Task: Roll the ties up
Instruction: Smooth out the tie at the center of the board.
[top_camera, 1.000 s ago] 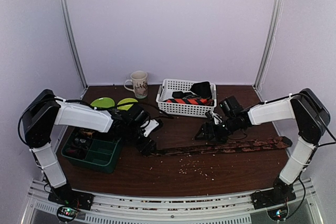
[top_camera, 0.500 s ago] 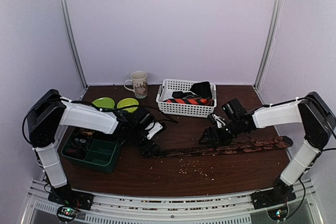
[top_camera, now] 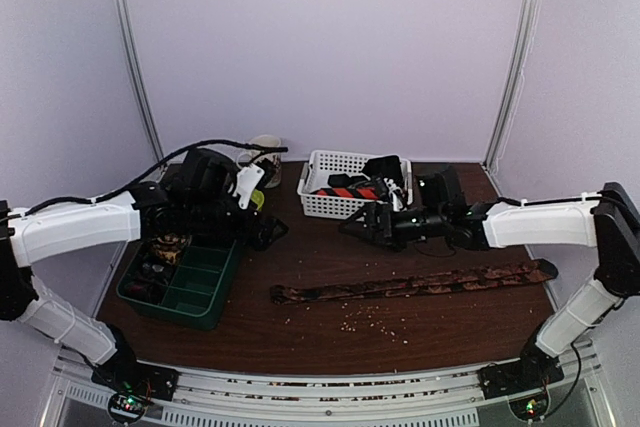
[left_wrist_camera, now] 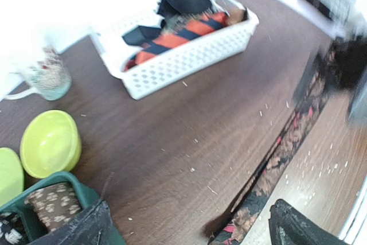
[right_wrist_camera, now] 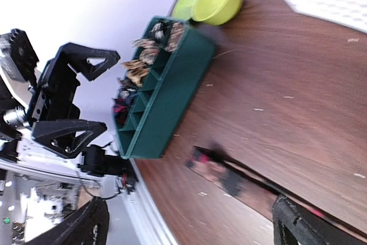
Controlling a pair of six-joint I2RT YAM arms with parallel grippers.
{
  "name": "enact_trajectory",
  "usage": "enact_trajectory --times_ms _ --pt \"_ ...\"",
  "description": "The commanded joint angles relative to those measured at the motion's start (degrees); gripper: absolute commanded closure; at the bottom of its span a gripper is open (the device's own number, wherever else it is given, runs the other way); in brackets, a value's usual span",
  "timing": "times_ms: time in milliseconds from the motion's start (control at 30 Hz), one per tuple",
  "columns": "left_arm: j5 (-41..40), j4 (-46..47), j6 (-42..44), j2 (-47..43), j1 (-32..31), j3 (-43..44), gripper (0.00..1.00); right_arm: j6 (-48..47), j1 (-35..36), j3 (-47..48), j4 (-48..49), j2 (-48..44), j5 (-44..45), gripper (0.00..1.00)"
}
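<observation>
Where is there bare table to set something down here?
Bare wood, crumbs aside, lies between the flat tie and the table's near edge, and between the tie and the white basket, below the right end effector. Crowded back left: green tray, yellow-green bowls, mug.

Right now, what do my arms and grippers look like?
The left arm and right arm have white shell links and black joints. The left gripper and right gripper are black. A thin black cable loops along the left arm.
</observation>
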Motion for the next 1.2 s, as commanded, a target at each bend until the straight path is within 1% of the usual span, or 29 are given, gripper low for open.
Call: enact_trajectory --times_ms 0,67,200,367,767,967,1067,1167 --pt "0.2 -0.5 -4.1 -5.3 3.1 1.5 0.02 13.5 7.0 5.8 18.9 10.1 -1.5 0.01" --pt "-0.2 -2.2 -4.0 -6.8 3.8 1.8 0.02 17.0 10.1 9.1 23.2 16.4 -0.3 0.0" --pt "-1.8 -4.1 -3.5 -9.2 4.1 1.6 0.02 22.1 14.7 16.1 27.5 26.5 2.4 0.01" --pt "-2.7 -4.1 -3.8 -10.8 4.2 0.1 0.02 26.0 18.2 22.8 27.8 34.6 4.9 0.0" --pt "-3.7 -4.9 -3.3 -11.5 4.2 -1.2 0.02 32.5 21.1 28.0 28.7 44.1 5.2 0.0" --pt "-4.2 -5.2 -3.8 -12.3 4.2 -2.1 0.02 36.4 21.1 27.8 28.9 50.7 5.7 0.0" --pt "-4.5 -5.2 -3.8 -11.9 4.1 -2.2 0.02 38.7 21.1 25.7 30.1 50.5 6.6 0.0" --pt "-4.2 -4.8 -3.9 -11.0 4.2 -2.0 0.02 38.3 21.2 24.9 30.8 47.9 6.3 0.01"
